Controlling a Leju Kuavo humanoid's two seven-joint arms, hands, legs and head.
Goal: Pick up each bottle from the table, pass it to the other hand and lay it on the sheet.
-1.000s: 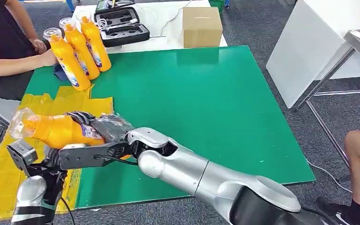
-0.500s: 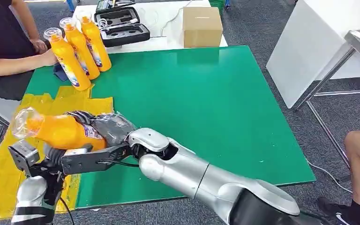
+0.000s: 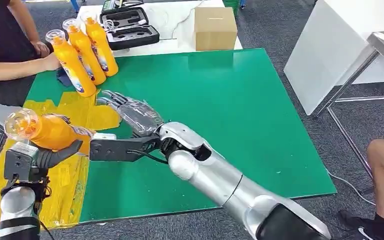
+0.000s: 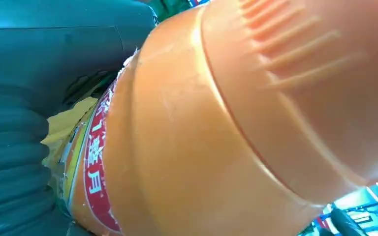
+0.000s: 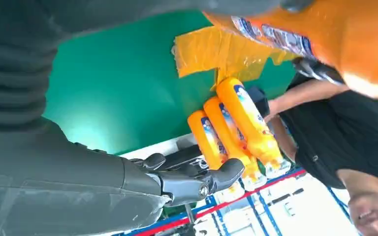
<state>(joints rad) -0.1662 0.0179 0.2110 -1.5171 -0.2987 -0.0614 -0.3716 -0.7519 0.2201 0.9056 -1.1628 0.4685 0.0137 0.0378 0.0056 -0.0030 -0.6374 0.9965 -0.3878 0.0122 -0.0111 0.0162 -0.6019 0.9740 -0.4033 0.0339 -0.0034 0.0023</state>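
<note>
Head view, lower left: left hand (image 3: 55,154) grips orange bottle (image 3: 45,131) above yellow sheet (image 3: 70,175), axis near horizontal; right hand (image 3: 132,112) open alongside.

This looks like a robot test room in a lab or office. The landmark is a table with a green top (image 3: 220,110) standing on grey carpet floor (image 3: 280,30). Behind it, a white table (image 3: 172,30) carries an open black equipment case (image 3: 127,27) with foam cut-outs and a cardboard box (image 3: 215,27). To its right stands a white bench on metal legs (image 3: 340,55). A person in a dark shirt (image 3: 0,45) sits at its left edge.
</note>
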